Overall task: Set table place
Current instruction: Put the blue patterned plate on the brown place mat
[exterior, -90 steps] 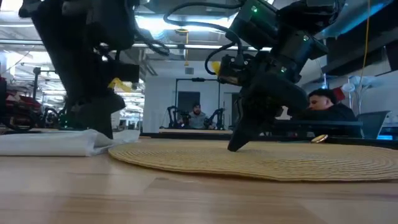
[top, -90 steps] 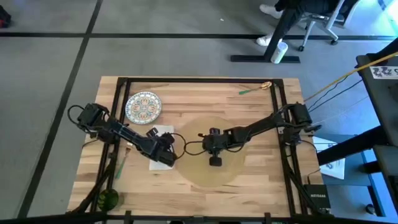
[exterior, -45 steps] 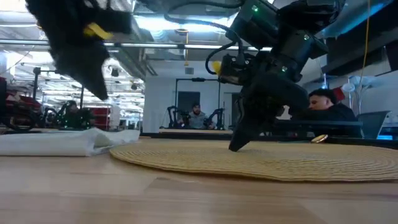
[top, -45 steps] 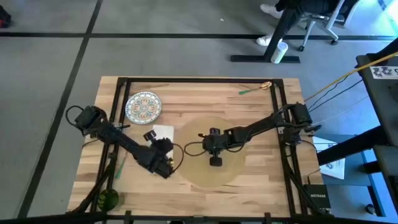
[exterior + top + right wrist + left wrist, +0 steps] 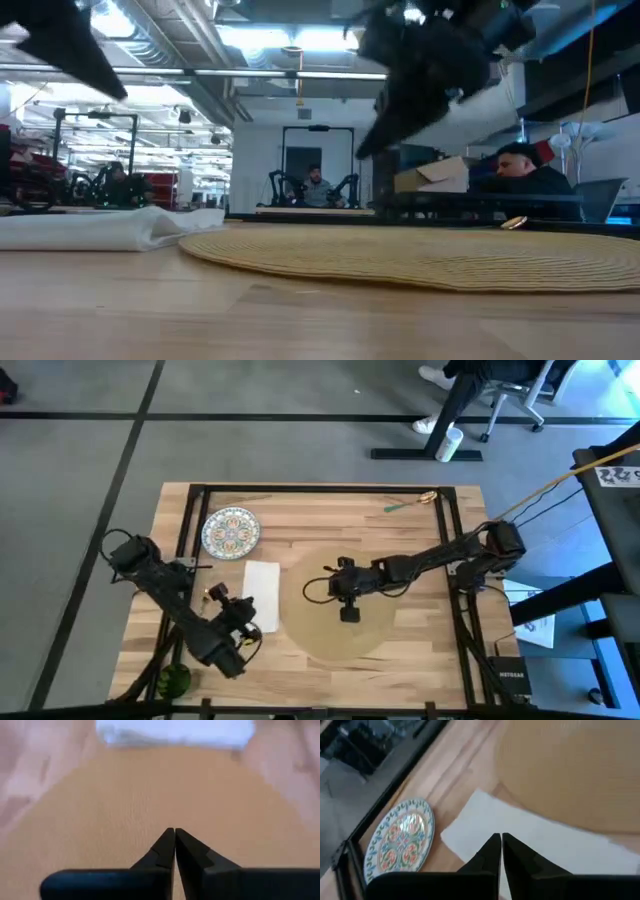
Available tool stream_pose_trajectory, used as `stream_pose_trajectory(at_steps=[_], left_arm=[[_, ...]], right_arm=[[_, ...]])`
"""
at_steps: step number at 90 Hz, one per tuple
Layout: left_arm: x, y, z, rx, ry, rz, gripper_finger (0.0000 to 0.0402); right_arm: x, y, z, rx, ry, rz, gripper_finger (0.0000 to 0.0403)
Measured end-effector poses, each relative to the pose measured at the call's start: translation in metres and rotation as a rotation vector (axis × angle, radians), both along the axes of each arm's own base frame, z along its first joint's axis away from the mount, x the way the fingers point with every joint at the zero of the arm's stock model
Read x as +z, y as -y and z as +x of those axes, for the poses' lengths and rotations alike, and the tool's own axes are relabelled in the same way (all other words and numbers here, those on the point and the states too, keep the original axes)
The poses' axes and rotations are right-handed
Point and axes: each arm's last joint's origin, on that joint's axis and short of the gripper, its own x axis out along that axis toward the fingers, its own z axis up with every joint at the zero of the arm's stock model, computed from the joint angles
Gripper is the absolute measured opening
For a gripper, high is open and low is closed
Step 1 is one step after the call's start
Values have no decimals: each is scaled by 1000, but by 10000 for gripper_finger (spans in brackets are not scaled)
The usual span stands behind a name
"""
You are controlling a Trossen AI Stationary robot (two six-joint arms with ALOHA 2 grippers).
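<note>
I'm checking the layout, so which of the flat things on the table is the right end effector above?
The large round tan placemat; the right end effector hangs over it, not the white napkin or patterned plate.

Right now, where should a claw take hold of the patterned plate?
Probably the patterned plate by its raised rim, on the side facing the napkin. It lies flat on the table, so only the rim offers an edge, and its far side nears the black frame.

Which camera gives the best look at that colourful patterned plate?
The high view: the plate shows whole near the table's far left corner. The left wrist view shows it slanted, beside the napkin. The low and right wrist views miss it.
</note>
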Motion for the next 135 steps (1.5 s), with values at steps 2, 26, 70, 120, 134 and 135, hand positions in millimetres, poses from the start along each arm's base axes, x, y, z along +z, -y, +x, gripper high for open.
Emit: stream_pose_trajectory(at_steps=[2,26,70,120,134,135], left_arm=[[2,1,-2,-8,14,6,0],[8,-8,-33,-81,230,47,0],[-26,-48,-59,-119,377,-183,0],[-17,-132,-17,-36,92,-211,0],[-17,-164,-11,39,-3,-196,0],[-16,-166,-11,44,-12,-191,0]], right_arm=[[3,1,0,1,12,-4,0],[33,24,7,41,240,23,0],[4,29,-13,171,555,103,0],[-14,33,-55,51,839,206,9],[-9,33,-40,41,775,139,40],[-8,33,-40,39,771,134,43]])
